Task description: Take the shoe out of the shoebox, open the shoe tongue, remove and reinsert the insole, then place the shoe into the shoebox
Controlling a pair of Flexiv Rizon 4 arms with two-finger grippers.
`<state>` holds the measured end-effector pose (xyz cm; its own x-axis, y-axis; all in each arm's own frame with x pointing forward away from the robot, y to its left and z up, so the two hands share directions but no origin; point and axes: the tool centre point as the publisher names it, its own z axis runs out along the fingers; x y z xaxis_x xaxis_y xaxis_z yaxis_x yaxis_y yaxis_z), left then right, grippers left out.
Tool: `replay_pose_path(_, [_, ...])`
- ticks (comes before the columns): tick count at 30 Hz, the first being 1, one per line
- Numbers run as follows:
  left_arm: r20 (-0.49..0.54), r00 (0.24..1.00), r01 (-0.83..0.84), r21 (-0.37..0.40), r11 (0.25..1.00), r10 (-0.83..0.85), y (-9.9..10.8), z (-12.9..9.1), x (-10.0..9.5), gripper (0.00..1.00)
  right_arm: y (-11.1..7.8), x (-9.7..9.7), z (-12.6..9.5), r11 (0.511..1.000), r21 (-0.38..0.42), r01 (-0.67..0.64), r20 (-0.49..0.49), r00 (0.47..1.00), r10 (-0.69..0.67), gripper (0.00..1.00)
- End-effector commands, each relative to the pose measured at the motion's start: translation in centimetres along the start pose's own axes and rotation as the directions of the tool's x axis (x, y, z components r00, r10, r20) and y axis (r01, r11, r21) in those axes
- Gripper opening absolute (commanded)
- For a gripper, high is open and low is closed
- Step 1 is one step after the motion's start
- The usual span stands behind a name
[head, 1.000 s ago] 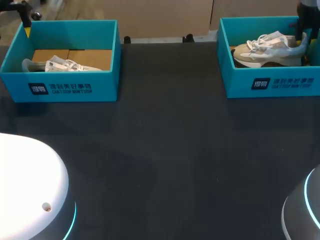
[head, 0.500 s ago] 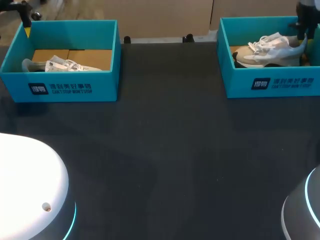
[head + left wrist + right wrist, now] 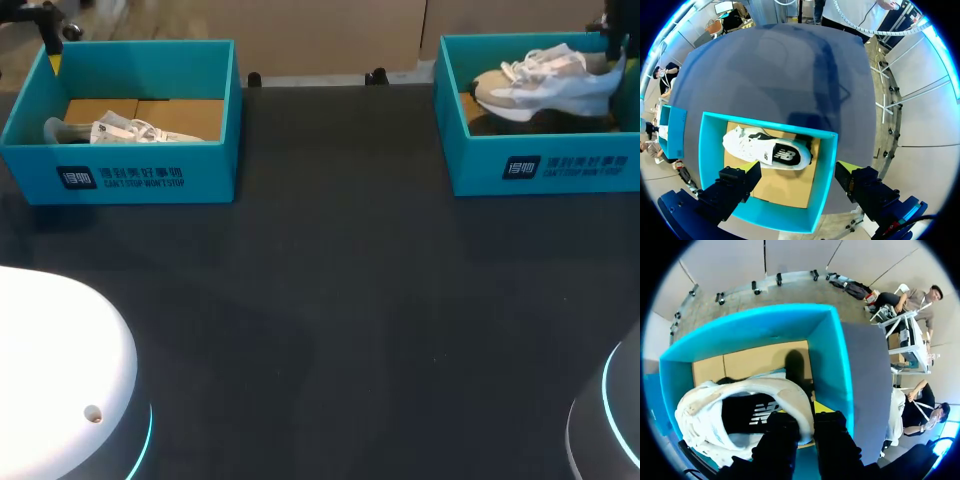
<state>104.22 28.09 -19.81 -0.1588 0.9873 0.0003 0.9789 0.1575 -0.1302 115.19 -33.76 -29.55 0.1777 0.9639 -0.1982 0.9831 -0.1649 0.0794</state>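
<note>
Two teal shoeboxes stand at the far side of the table. In the right shoebox (image 3: 540,165) a white and beige shoe (image 3: 545,85) hangs tilted above the cardboard floor, heel up. My right gripper (image 3: 612,48) is shut on its heel. The right wrist view shows the fingers (image 3: 782,432) pinching the heel collar of this shoe (image 3: 735,400), over the box corner (image 3: 832,350). My left gripper (image 3: 797,175) hovers open above the left shoebox (image 3: 707,150). A white shoe with a dark insole (image 3: 765,152) lies flat inside, also seen in the head view (image 3: 125,130).
The dark table (image 3: 330,300) stretches between and in front of the two boxes. Both boxes sit near the table's far edge. The white and grey arm bases (image 3: 60,380) fill the near corners.
My right gripper has closed on the shoe's heel and lifted it; the shoe has risen within the right box. The left arm has not moved.
</note>
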Motion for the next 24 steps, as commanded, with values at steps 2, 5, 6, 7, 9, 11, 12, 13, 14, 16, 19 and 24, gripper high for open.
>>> replay_pose_path(2, [-0.002, 1.000, -0.001, 0.001, 1.000, 0.001, 0.0, 0.0, 0.0, 1.00, -1.5, -0.2, -4.6, 0.999, -0.032, -0.002, 0.007, 1.000, 0.003, 0.00])
replay_pose_path(5, [-0.002, 1.000, -0.001, 0.001, 1.000, 0.001, 0.0, 0.0, 0.0, 1.00, -1.5, -0.3, -6.5, 0.999, -0.044, -0.001, 0.020, 1.000, 0.002, 0.00])
replay_pose_path(6, [-0.002, 1.000, -0.001, 0.001, 1.000, 0.001, 0.0, 0.0, 0.0, 1.00, -1.5, -0.4, -7.2, 0.999, -0.051, -0.004, 0.025, 1.000, 0.005, 0.00])
replay_pose_path(7, [-0.002, 1.000, -0.001, 0.001, 1.000, 0.001, 0.0, 0.0, 0.0, 1.00, -1.6, -0.5, -7.7, 0.999, -0.053, -0.006, 0.025, 1.000, 0.007, 0.00])
replay_pose_path(9, [-0.002, 1.000, -0.001, 0.001, 1.000, 0.001, 0.0, 0.0, 0.0, 1.00, -1.8, -0.8, -8.8, 0.998, -0.064, -0.007, 0.027, 1.000, 0.009, 0.00])
replay_pose_path(11, [-0.002, 1.000, -0.001, 0.001, 1.000, 0.001, 0.0, 0.0, 0.0, 1.00, -2.1, -1.1, -9.8, 0.998, -0.068, -0.006, 0.033, 0.999, 0.009, 0.00])
replay_pose_path(12, [-0.002, 1.000, -0.001, 0.001, 1.000, 0.001, 0.0, 0.0, 0.0, 1.00, -2.2, -1.2, -10.6, 0.997, -0.073, -0.008, 0.035, 0.999, 0.010, 0.00])
replay_pose_path(13, [-0.002, 1.000, -0.001, 0.001, 1.000, 0.001, 0.0, 0.0, 0.0, 1.00, -2.3, -1.3, -11.0, 0.997, -0.077, -0.007, 0.040, 0.999, 0.011, 0.00])
replay_pose_path(14, [-0.002, 1.000, -0.001, 0.001, 1.000, 0.001, 0.0, 0.0, 0.0, 1.00, -2.4, -1.3, -11.4, 0.997, -0.083, -0.004, 0.051, 0.999, 0.009, 0.00])
replay_pose_path(16, [-0.002, 1.000, -0.001, 0.001, 1.000, 0.001, 0.0, 0.0, 0.0, 1.00, -2.6, -1.3, -12.1, 0.997, -0.083, -0.003, 0.053, 0.999, 0.008, 0.00])
replay_pose_path(19, [-0.002, 1.000, -0.001, 0.001, 1.000, 0.001, 0.0, 0.0, 0.0, 1.00, -3.0, -1.2, -13.4, 0.996, -0.086, -0.002, 0.056, 0.998, 0.007, 0.00])
replay_pose_path(24, [-0.002, 1.000, -0.001, 0.001, 1.000, 0.001, 0.0, 0.0, 0.0, 1.00, -3.7, -1.0, -14.3, 0.997, -0.083, 0.003, 0.090, 0.996, 0.004, 0.00])
